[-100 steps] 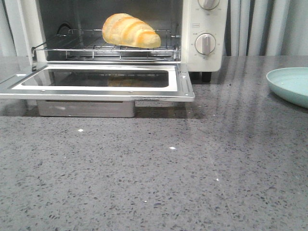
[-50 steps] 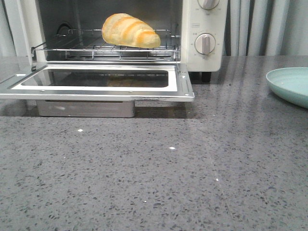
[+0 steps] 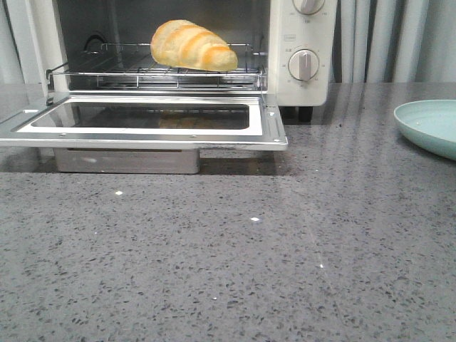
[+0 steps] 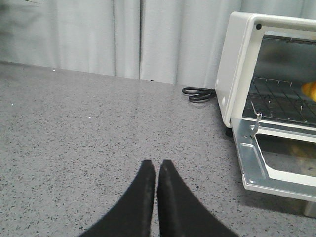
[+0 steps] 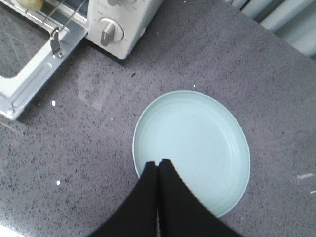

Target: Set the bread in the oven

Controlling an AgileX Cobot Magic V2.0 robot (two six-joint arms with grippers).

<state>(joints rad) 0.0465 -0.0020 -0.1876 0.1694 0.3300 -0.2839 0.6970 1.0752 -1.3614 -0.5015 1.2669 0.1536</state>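
Observation:
The bread [image 3: 192,45], a golden-yellow croissant-shaped roll, lies on the wire rack inside the cream-white oven [image 3: 308,43]. The oven door [image 3: 149,127] hangs open and flat. A sliver of the bread shows in the left wrist view [image 4: 310,91] and in the right wrist view [image 5: 30,4]. My left gripper [image 4: 156,165] is shut and empty, above bare counter to the left of the oven [image 4: 237,74]. My right gripper [image 5: 158,163] is shut and empty, above the near rim of a pale green plate [image 5: 197,143]. Neither gripper shows in the front view.
The pale green plate [image 3: 431,127] sits on the grey speckled counter [image 3: 235,256] right of the oven. A black power cord [image 4: 198,94] lies coiled behind the oven's left side. Grey curtains hang along the back.

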